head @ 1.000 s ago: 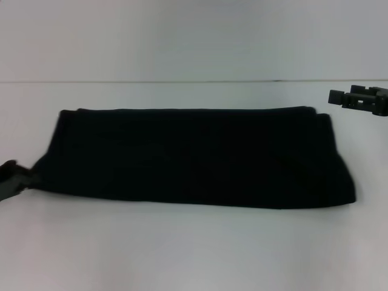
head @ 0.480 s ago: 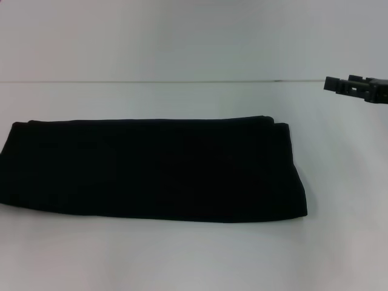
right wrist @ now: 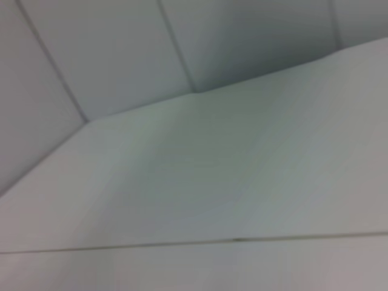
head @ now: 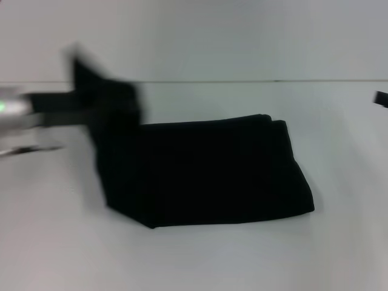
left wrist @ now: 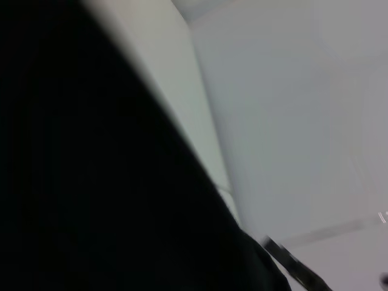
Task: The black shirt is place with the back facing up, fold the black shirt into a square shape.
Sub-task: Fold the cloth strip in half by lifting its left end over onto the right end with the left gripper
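My left gripper [head: 112, 103] is clamped on the black shirt's [head: 218, 173] left end, lifted; the right gripper [head: 381, 98] is empty; can't tell whether it's open or closed.

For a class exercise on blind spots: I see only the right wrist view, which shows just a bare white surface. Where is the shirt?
Observer: In the head view, the black shirt lies on the table as a folded band.
Operator: All flat?
Observer: No. Its left end is raised off the table at the left gripper.
Operator: And my arm?
Observer: The right gripper shows only at the head view's right edge, apart from the shirt.
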You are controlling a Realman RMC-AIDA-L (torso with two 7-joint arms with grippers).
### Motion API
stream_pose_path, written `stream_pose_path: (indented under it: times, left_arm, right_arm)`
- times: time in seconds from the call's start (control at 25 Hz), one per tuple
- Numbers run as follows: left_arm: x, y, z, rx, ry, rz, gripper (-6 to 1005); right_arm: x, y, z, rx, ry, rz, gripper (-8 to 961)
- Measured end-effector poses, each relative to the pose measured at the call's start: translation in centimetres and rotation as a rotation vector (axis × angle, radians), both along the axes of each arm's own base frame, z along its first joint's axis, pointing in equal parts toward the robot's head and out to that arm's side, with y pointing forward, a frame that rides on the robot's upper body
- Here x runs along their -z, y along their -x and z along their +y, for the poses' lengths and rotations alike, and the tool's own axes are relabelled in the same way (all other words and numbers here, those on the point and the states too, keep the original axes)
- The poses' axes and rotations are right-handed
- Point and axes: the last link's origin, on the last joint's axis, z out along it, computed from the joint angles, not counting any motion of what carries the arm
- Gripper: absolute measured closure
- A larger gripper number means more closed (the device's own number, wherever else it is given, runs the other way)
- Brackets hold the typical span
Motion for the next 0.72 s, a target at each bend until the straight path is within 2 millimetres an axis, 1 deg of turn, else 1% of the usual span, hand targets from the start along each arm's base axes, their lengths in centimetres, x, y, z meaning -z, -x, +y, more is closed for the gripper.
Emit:
stream_pose_path:
  times: [0.04, 0.08, 0.12, 0.2, 0.24, 0.32, 0.36, 0.4, 0.44, 0.52, 0.6, 0.72]
  left_arm:
    - [1.8, -2.0, 0.7, 0.037, 0.035, -0.001, 946]
    - [3.1, -3.4, 1.1, 0.063, 0.052, 0.002, 946]
    - [5.3, -5.8, 1.7, 0.107, 0.079, 0.012, 945]
    - [8.1, -8.4, 1.9, 0.150, 0.101, 0.023, 945]
    - [10.2, -10.3, 1.9, 0.175, 0.107, 0.033, 945]
    - [12.4, -11.8, 1.9, 0.189, 0.095, 0.035, 944]
    - [13.8, -12.6, 2.0, 0.194, 0.072, 0.030, 944]
    - [15.2, -12.9, 2.1, 0.188, 0.038, 0.024, 944]
    - [16.7, -12.9, 1.7, 0.165, 0.020, 0.008, 944]
    - [19.1, -12.3, 0.5, 0.118, -0.012, -0.011, 943]
    - [20.4, -11.6, -0.8, 0.099, -0.053, -0.048, 943]
    - [20.7, -11.4, -2.3, 0.113, -0.088, -0.122, 942]
  right_arm:
    - [-0.4, -0.7, -0.4, 0.016, -0.011, -0.007, 23]
    - [-0.8, -1.2, -0.7, 0.027, -0.020, -0.012, 23]
    - [-1.2, -1.7, -1.0, 0.037, -0.027, -0.016, 23]
    - [-1.9, -2.5, -1.6, 0.052, -0.039, -0.025, 23]
    - [-2.2, -2.8, -1.8, 0.056, -0.043, -0.031, 22]
    - [-2.8, -3.1, -2.0, 0.063, -0.050, -0.040, 22]
    - [-2.9, -3.2, -2.1, 0.064, -0.051, -0.042, 22]
    - [-3.0, -3.3, -2.1, 0.064, -0.051, -0.044, 22]
    - [-3.1, -3.3, -2.1, 0.063, -0.049, -0.046, 22]
    - [-3.1, -3.3, -2.1, 0.062, -0.045, -0.056, 22]
    - [-3.2, -3.2, -1.9, 0.057, -0.038, -0.068, 22]
    - [-3.3, -3.0, -1.7, 0.049, -0.030, -0.073, 22]
